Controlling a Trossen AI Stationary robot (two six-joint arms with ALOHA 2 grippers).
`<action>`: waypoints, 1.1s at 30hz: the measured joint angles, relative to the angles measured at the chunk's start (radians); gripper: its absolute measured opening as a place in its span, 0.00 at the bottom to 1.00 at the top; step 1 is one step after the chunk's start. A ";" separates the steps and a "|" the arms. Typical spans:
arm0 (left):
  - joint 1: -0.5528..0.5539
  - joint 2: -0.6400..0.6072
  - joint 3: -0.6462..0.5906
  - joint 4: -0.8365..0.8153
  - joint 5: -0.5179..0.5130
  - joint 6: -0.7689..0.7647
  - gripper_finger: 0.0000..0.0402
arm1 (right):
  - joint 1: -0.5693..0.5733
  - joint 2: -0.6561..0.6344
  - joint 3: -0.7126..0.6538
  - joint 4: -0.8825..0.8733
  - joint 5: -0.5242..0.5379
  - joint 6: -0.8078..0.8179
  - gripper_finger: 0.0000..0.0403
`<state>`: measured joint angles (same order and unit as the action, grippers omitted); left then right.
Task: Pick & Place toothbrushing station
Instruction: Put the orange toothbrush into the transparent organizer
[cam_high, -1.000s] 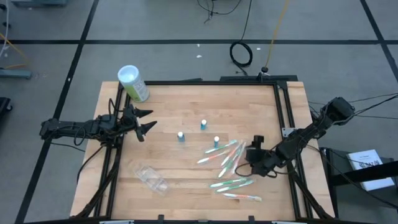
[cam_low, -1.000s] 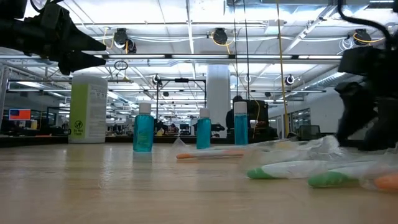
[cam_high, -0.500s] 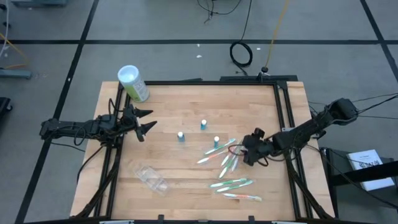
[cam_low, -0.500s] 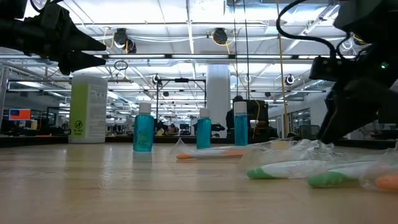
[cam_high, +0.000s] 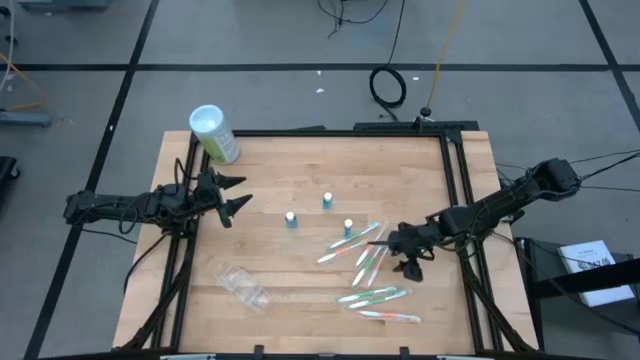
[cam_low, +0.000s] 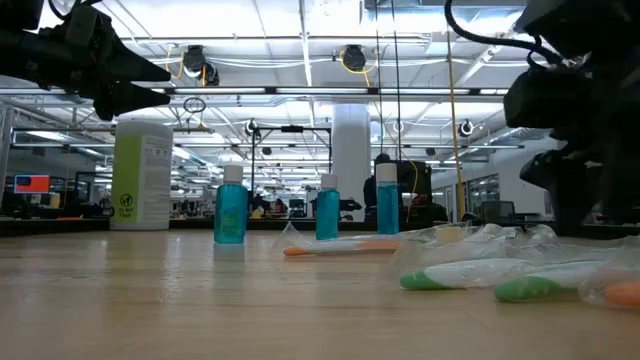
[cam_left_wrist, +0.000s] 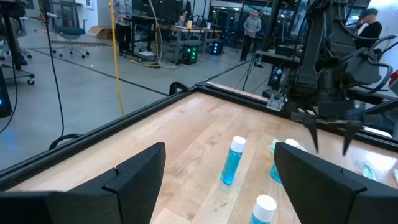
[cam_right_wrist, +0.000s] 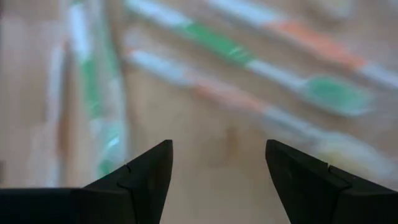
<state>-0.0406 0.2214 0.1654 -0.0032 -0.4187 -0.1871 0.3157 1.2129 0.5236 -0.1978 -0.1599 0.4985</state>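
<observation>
— From overhead, what is the setting?
— A wooden table (cam_high: 300, 180) in a black frame on grey floor. The right gripper (cam_high: 398, 250) hangs over the scattered toothbrushes (cam_high: 362, 250), its fingers spread with nothing between them. The three white-capped blue tubes (cam_high: 291, 219) stand just beyond the brushes on its far side. The clear holder (cam_high: 243, 285) lies well apart, toward the left arm. The left gripper (cam_high: 230, 195) waits at the opposite table edge, fingers spread and holding nothing, with a green canister (cam_high: 214, 134) near it.

— And at table height?
— A lit workshop hall behind. The tubes (cam_low: 229, 205) stand upright in a row; wrapped brushes (cam_low: 480, 270) lie flat below the right arm's dark bulk.

— Left wrist camera?
— Its two fingers (cam_left_wrist: 134, 177) stand apart; the tubes (cam_left_wrist: 231, 160) are ahead, the other arm beyond them. People stand in the background.

— Right wrist camera?
— Fingers (cam_right_wrist: 146, 171) parted above bare wood; green and orange brushes (cam_right_wrist: 217, 46) lie directly ahead, not touched.
</observation>
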 joint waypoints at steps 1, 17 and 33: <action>0.000 0.000 0.000 0.000 0.000 0.000 0.77 | 0.001 0.000 0.000 0.009 -0.009 -0.011 0.62; 0.001 0.000 0.000 0.000 0.000 0.000 0.77 | 0.037 0.155 0.000 0.187 0.111 -0.415 0.62; 0.001 0.000 0.000 0.000 0.000 0.000 0.77 | 0.074 0.039 0.004 -0.369 0.148 -0.093 0.52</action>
<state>-0.0399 0.2211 0.1658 -0.0036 -0.4183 -0.1871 0.3897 1.2516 0.5278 -0.5665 -0.0117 0.4059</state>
